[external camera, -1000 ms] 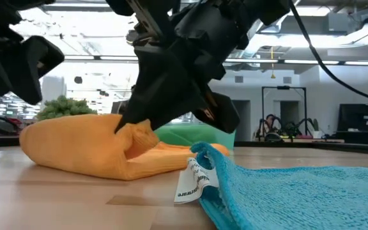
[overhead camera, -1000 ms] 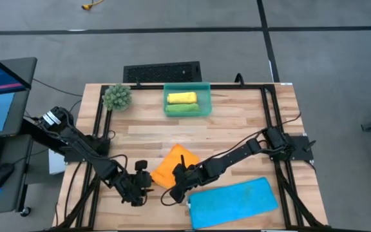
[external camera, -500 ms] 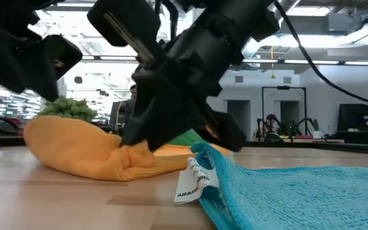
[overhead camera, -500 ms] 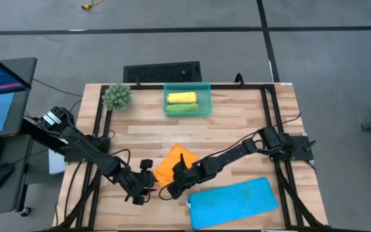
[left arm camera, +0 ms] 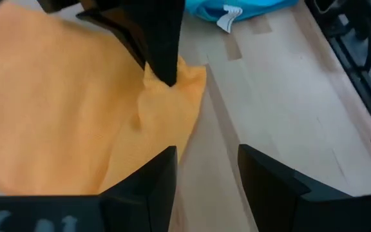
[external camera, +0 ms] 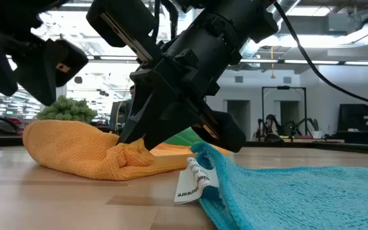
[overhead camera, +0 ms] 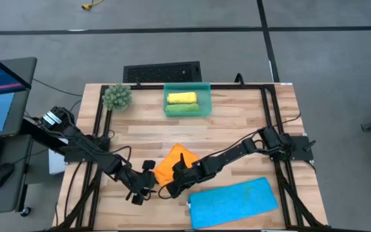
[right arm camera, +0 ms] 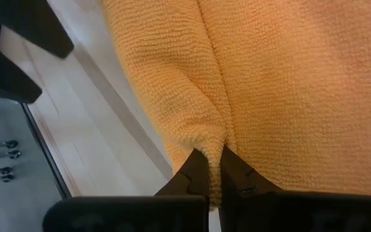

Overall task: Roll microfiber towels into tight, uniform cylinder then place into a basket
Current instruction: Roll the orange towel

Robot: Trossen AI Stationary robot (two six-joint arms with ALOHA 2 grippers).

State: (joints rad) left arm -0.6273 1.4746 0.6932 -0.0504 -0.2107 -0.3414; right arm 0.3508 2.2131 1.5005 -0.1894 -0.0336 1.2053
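Observation:
An orange towel [overhead camera: 174, 161] lies spread on the wood table, with one corner toward the near edge. My right gripper [overhead camera: 170, 186] is shut on that corner, which also shows in the low view [external camera: 133, 155]. My left gripper [overhead camera: 145, 184] hovers just left of that corner. In the left wrist view its fingers [left arm camera: 148, 179] stand open over the bare wood beside the orange towel's edge [left arm camera: 172, 129], touching nothing. A blue towel [overhead camera: 234, 202] lies flat at the near right. The basket [overhead camera: 205, 96] at the far edge holds a yellow roll [overhead camera: 181, 97] and a green roll [overhead camera: 182, 109]. My right gripper pinches the orange towel's near corner [right arm camera: 201, 138] between its two fingers. The fingers come slanting down from the table's right and far side. The cloth is gathered into a ridge running up from the fingertips [right arm camera: 195, 174]. The bunched corner sits on the wood and the rest of the towel lies slack behind it.
A spiky green plant ball [overhead camera: 116, 96] stands at the far left corner. The blue towel's white label [external camera: 193, 182] lies close to the right gripper. Black frame rails [overhead camera: 269, 122] run along the table's sides. Bare wood [overhead camera: 153, 132] lies between the basket and the orange towel.
My right gripper has rolled and sunk a little, so the pinched orange corner, which was raised, now sits bunched on the wood. My left gripper has edged toward that corner and rolled, still open.

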